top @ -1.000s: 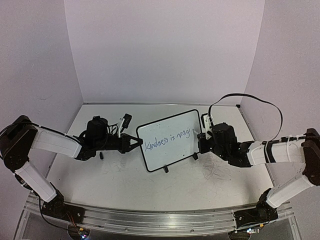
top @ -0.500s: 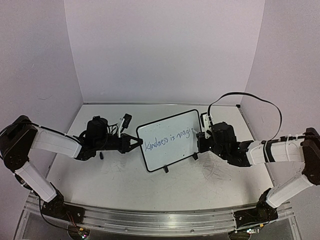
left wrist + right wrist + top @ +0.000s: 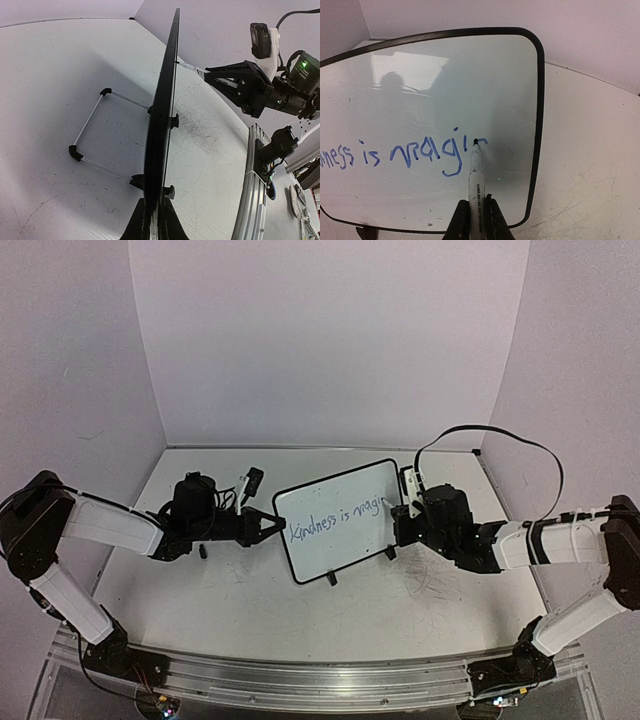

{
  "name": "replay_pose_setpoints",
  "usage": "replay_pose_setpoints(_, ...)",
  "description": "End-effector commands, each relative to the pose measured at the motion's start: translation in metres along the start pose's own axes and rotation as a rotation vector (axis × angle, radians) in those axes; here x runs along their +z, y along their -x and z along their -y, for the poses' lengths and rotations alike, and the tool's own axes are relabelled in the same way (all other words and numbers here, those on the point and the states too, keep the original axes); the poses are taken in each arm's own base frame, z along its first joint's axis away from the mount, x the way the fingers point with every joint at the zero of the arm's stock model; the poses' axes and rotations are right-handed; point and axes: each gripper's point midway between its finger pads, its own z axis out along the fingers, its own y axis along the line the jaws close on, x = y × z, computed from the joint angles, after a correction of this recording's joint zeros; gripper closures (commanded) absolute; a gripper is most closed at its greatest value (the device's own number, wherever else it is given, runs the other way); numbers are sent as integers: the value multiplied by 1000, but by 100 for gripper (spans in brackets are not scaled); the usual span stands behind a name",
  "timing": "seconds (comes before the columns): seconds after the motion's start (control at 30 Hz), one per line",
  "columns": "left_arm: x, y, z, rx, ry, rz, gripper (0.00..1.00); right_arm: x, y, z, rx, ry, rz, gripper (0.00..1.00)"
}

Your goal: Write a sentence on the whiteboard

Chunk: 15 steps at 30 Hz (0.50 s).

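Top external: the whiteboard (image 3: 336,540) stands tilted mid-table between the two arms. The sentence (image 3: 335,517) runs in slanted blue and reads "Kindness is magi"; its end is lost against the right gripper (image 3: 400,510). What that gripper holds is too small to tell here. The left gripper (image 3: 274,526) is at the board's left edge, but the grip is hard to read from this angle. The table (image 3: 300,610) is white with grey scuffs, plain pale walls (image 3: 320,340) stand on three sides, and a metal rail (image 3: 320,680) runs along the near edge.

Left wrist: the board is seen edge-on, so the writing side is hidden. The left gripper's fingers are cut off at the bottom of the frame, pinched together on the board's thin black rim. A wire stand (image 3: 92,130) props the back, and two small black feet are on the table. The right gripper is to the right of the board.

Right wrist: only "ness is magi" is in frame, the start cut off at the left. The marker (image 3: 476,175) is clamped between the right gripper's fingers, with its tip on the board just after the "i", where a small blue stroke shows. Glare hits the board's upper left.
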Motion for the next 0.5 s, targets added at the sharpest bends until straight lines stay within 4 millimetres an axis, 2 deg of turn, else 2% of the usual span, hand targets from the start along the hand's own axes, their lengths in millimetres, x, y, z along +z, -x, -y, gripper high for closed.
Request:
replay_pose_setpoints(0.0,-1,-1,-3,26,24,-24,100,2,-10,-4,3,14,-27,100)
replay_pose_setpoints(0.47,-1,-2,-3,25,24,-25,100,1,-20,1,7,-8,-46,100)
